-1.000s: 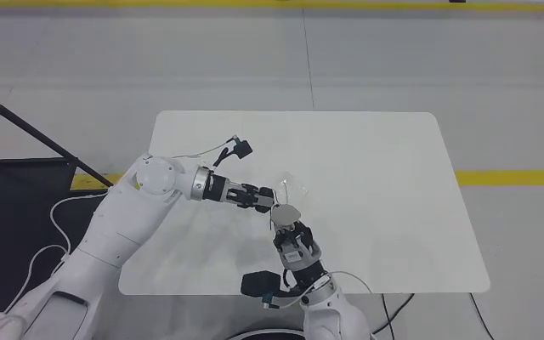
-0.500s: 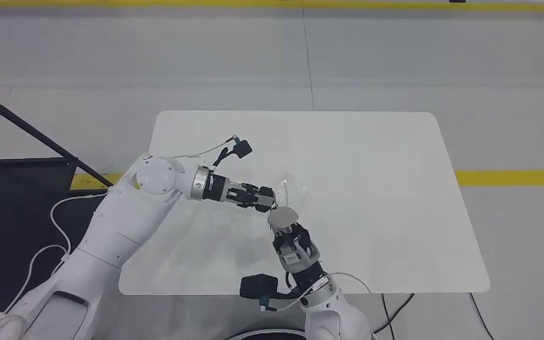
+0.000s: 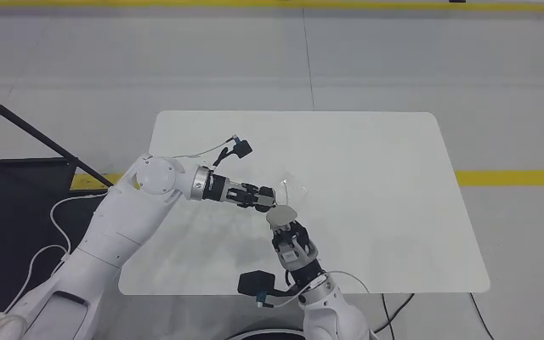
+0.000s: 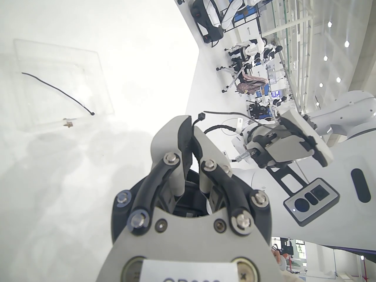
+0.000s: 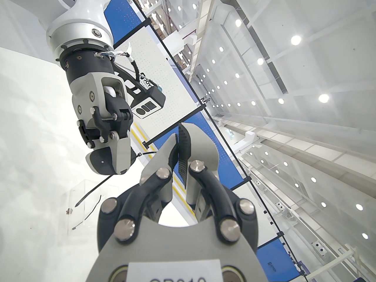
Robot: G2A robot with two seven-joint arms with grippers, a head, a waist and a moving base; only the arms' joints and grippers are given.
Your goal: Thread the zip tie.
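Note:
A thin black zip tie sticks head-first out of my left gripper, which is shut on it well above the white table. From the head, the strap runs across to my right gripper, which is shut on the other end. In the top view the two grippers, left and right, stand almost tip to tip. Seen from the right wrist, a further stretch of black strap hangs below the left gripper. Whether the tail passes through the head is too small to tell.
A clear flat tray lies on the table just beyond the grippers, holding a spare black zip tie and a small brass-coloured piece. The table stretches bare to the right and far side.
My right gripper has crept a little toward the left gripper. The left arm has stayed put.

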